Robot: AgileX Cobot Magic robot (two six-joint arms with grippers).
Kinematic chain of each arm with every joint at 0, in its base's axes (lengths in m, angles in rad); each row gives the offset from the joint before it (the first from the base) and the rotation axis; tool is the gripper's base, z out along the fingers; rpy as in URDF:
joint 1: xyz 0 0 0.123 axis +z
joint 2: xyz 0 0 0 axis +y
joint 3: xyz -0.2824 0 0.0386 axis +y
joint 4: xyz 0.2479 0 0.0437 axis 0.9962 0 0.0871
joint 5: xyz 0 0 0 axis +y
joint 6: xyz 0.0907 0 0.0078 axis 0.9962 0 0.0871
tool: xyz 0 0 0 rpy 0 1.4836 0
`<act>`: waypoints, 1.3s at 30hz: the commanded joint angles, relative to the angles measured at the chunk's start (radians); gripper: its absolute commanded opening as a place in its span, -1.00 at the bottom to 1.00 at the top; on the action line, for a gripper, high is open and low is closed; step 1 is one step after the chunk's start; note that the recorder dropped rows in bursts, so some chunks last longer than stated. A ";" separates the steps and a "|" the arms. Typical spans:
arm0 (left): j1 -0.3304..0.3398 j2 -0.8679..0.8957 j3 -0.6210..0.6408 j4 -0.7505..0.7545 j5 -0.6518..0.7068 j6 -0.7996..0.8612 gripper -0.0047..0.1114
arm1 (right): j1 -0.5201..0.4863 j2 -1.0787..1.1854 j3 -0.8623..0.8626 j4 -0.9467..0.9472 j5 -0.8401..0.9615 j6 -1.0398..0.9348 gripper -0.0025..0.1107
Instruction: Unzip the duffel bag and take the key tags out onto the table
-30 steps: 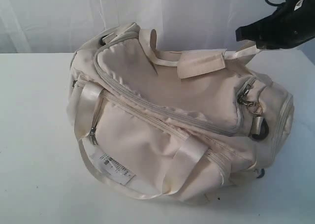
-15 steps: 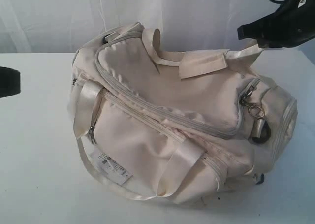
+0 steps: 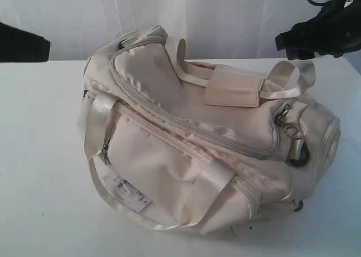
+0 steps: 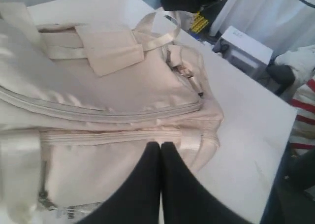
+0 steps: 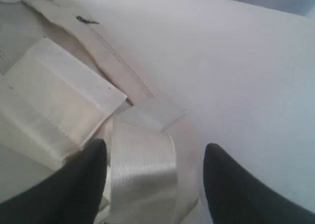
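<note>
The right gripper has just sprung open, letting the satin strap fall back onto the duffel bag, which lies zipped on the table. The left gripper, clenched and empty, hovers to the left of the bag. Unzipping is not yet begun, and the key tags are out of sight.

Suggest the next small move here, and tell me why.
Probably lower the right gripper toward the metal zipper pulls at its end of the duffel bag. Its jaws stand open around the loose strap without gripping it, and the main zipper looks fully closed.
</note>
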 commanded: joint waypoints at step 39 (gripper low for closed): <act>-0.738 0.634 -0.600 0.481 -0.131 -0.350 -0.92 | -0.003 0.184 -0.104 0.032 0.278 -0.112 -0.96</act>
